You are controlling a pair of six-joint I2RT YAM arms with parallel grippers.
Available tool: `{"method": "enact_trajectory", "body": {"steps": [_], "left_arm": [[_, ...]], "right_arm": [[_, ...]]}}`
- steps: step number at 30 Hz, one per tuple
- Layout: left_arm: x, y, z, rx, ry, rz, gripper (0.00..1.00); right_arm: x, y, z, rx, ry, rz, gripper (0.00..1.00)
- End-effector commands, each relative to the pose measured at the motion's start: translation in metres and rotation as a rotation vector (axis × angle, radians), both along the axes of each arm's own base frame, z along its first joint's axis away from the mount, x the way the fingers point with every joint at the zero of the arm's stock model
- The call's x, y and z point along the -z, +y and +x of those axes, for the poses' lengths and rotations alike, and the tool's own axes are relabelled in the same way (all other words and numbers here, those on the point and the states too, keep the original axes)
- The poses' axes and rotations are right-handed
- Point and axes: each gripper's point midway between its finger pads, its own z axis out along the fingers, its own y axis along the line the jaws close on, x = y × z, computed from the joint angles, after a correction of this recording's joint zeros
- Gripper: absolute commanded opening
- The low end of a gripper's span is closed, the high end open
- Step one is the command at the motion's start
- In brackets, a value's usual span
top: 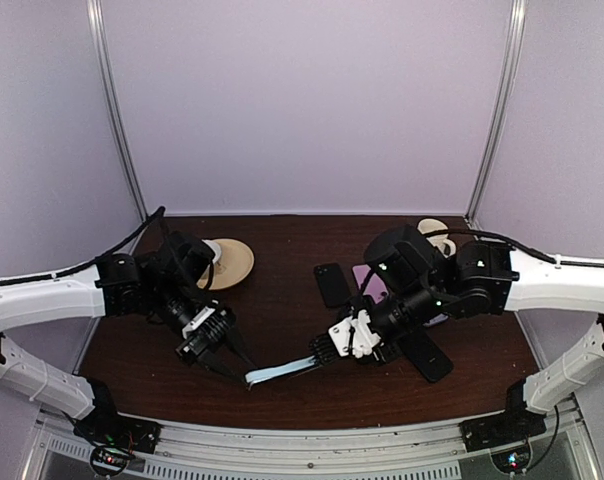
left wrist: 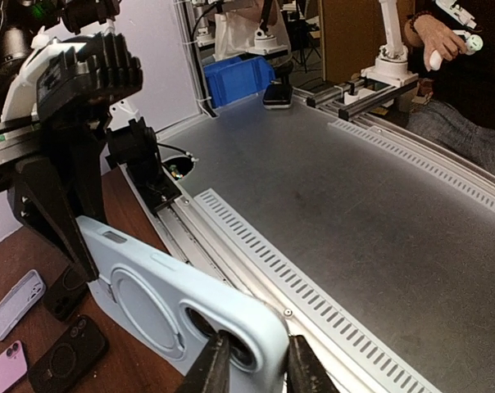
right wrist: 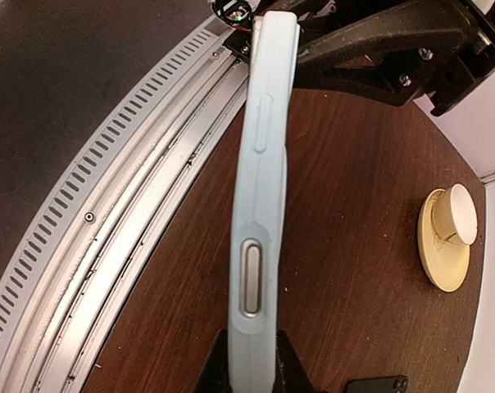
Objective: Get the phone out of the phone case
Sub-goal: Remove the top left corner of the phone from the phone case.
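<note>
A light blue phone case (top: 280,372) hangs well above the table, near its front edge, stretched between both grippers. In the left wrist view its back (left wrist: 149,303) faces me, showing a round ring and the camera cutout. My left gripper (left wrist: 256,367) pinches the camera corner, one finger in the cutout and the other on the outer edge. In the right wrist view the case (right wrist: 260,188) is seen edge-on, with my right gripper (right wrist: 252,372) shut on its near end. The phone is mostly hidden inside; a silvery side key (right wrist: 252,278) shows through a slot.
A black phone (top: 332,284), a pink one (top: 367,280) and a dark case (top: 425,355) lie near the right arm. A tan disc (top: 227,262) sits behind the left arm. The slotted metal rail (top: 332,440) runs along the table's front edge.
</note>
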Motion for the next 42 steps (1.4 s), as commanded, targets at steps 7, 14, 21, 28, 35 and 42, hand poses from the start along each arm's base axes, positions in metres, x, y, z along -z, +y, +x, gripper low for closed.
{"method": "enact_trajectory", "body": {"steps": [7,14,21,28,35,42], "left_arm": [[0.004,-0.009,0.016,-0.033,-0.074,-0.023,0.25],[0.003,-0.009,0.018,-0.042,-0.098,-0.028,0.36],[-0.003,-0.007,0.025,-0.086,-0.197,-0.05,0.53],[-0.007,-0.005,0.053,-0.24,-0.425,-0.094,0.57],[-0.03,-0.003,0.089,-0.446,-0.619,-0.17,0.58],[-0.044,0.004,0.109,-0.57,-0.697,-0.209,0.58]], "right_arm": [[-0.022,0.016,-0.049,-0.182,-0.066,0.061,0.0],[-0.026,0.02,-0.04,-0.135,-0.111,0.089,0.0],[-0.027,0.018,-0.006,0.03,-0.179,0.126,0.0],[-0.036,0.001,0.038,0.231,-0.209,0.193,0.0],[-0.041,-0.02,0.07,0.412,-0.219,0.278,0.0],[-0.066,-0.041,0.111,0.674,-0.271,0.472,0.0]]}}
